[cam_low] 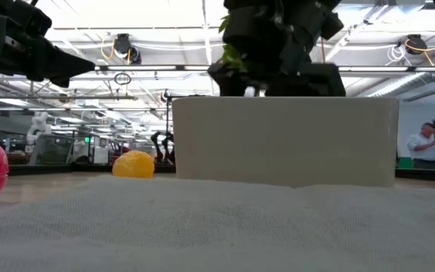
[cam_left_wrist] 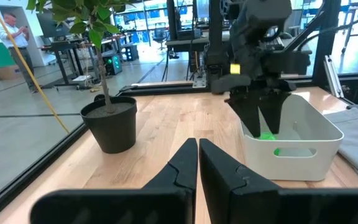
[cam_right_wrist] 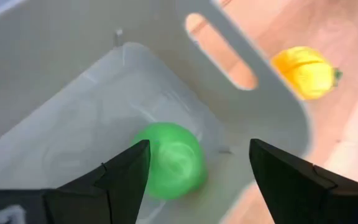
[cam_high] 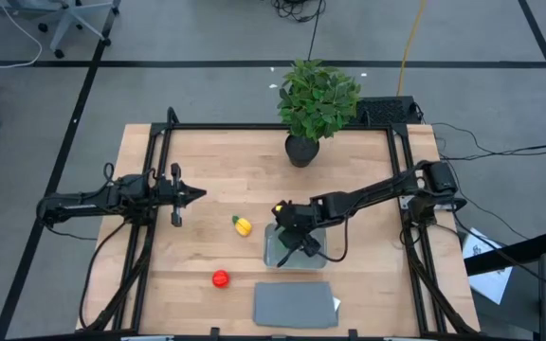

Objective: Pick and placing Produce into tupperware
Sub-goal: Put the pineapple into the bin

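Note:
The tupperware (cam_high: 273, 254) stands near the table's middle, and a round green fruit (cam_right_wrist: 169, 160) lies on its floor. My right gripper (cam_right_wrist: 199, 146) hangs open just above the tub, slanting down; the green fruit shows beyond the gap between its fingers, and they do not touch it. A yellow fruit with a green tip (cam_high: 243, 225) lies on the wood left of the tub. A round red fruit (cam_high: 220, 278) lies nearer the front edge. My left gripper (cam_high: 197, 195) waits shut and level at the table's left, holding nothing.
A flat grey cloth (cam_high: 295, 303) lies in front of the tub by the near edge. A potted leafy plant (cam_high: 316, 99) stands at the far edge. Black frame rails (cam_high: 159, 170) run along the table's sides. People show in the room beyond.

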Robot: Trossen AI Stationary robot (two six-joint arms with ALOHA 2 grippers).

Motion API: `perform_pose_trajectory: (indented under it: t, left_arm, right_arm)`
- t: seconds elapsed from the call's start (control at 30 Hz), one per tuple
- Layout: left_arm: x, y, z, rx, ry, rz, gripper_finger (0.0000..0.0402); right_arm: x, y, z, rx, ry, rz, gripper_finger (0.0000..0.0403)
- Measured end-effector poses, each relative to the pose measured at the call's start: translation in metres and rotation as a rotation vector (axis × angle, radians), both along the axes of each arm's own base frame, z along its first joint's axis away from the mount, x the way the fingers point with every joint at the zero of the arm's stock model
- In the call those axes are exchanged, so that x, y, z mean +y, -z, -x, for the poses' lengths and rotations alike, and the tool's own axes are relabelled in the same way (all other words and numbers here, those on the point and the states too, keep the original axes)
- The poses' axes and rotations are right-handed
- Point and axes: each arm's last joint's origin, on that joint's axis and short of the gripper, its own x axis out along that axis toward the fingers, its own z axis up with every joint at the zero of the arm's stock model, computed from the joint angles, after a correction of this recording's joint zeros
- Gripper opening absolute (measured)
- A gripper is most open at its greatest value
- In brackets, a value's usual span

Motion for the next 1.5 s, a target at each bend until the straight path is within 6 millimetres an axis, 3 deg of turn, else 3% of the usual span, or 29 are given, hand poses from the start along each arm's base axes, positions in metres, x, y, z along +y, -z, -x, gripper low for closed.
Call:
perform_pose_trajectory:
  t: [0.23,0.63,1.13,1.33,1.5]
  left_arm:
    - [0.000,0.000,0.000,0.000,0.000,-0.004,0.0021]
    - [0.000,0.000,0.000,0.001,0.001,-0.014,0.0021]
    - [0.000,0.000,0.000,0.001,0.000,-0.013,0.0021]
    - [0.000,0.000,0.000,0.001,0.000,-0.011,0.0021]
    - [0.000,0.000,0.000,0.001,0.000,-0.007,0.0021]
  right_arm:
    - [-0.004,-0.025,0.006,-0.068,0.027,0.002,0.0234]
    - [-0.006,-0.039,0.008,-0.123,-0.016,-0.043,0.0012]
    - [-0.009,-0.046,0.010,-0.138,0.014,-0.098,0.0001]
    - [-0.024,-0.073,0.019,-0.216,0.076,-0.137,0.0000]
    - [-0.042,-0.110,0.034,-0.323,0.109,-0.294,0.0000]
